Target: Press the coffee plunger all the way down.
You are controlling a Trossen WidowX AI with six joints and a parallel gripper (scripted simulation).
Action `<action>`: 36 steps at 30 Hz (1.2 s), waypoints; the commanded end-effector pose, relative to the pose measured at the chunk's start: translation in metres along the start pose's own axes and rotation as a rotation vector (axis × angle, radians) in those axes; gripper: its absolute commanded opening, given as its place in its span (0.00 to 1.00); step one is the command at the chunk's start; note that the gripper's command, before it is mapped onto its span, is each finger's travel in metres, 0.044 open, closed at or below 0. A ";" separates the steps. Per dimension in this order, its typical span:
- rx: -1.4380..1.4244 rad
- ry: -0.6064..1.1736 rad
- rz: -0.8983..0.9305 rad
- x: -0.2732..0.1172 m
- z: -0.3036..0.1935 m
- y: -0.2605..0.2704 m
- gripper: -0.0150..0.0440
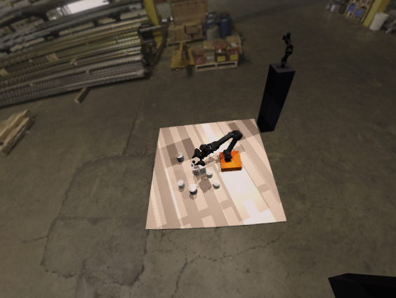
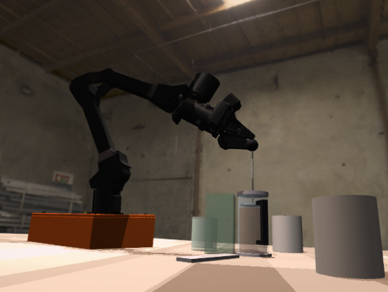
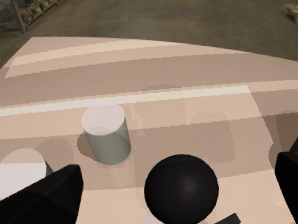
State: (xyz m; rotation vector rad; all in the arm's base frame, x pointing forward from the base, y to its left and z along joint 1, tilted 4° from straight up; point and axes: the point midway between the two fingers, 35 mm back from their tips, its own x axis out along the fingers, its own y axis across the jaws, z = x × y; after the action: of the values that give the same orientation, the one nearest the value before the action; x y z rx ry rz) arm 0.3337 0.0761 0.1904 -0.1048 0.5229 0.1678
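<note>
The coffee press [image 1: 196, 171] [image 2: 249, 227] stands upright, a clear cylinder with brownish contents and a black side handle [image 2: 264, 220]. Its thin plunger rod [image 2: 252, 172] stands high above the lid [image 2: 252, 193]. The black ball knob [image 2: 253, 145] [image 3: 181, 187] tops the rod. My gripper [image 2: 254, 140] [image 3: 182, 171] is open, tilted down toward the knob. In the wrist view the knob shows between the widely spaced fingers, with a gap on both sides. The exterior view shows the fingertips overlapping the knob, so contact there cannot be told.
A green block [image 2: 220, 220] and a translucent green cylinder [image 2: 203, 234] stand close beside the press. A flat slab [image 2: 208, 257] lies in front. Grey cylinders [image 2: 287, 234] [image 2: 347, 237] stand on the other side. Another white-topped cylinder [image 1: 193, 190] stands on the table [image 1: 210, 218].
</note>
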 end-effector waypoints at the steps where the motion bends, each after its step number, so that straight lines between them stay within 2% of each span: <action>1: -0.004 0.004 0.004 0.002 -0.002 0.001 0.78; 8: -0.004 0.004 0.004 0.002 -0.002 0.001 0.47; 9: -0.004 0.004 0.004 0.002 -0.002 0.001 0.45; 36: -0.004 0.004 0.004 0.019 -0.022 0.001 0.45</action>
State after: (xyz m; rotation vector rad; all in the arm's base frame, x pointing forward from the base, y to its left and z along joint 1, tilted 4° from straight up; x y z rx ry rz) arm 0.3415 0.0772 0.1835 -0.0983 0.4840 0.1699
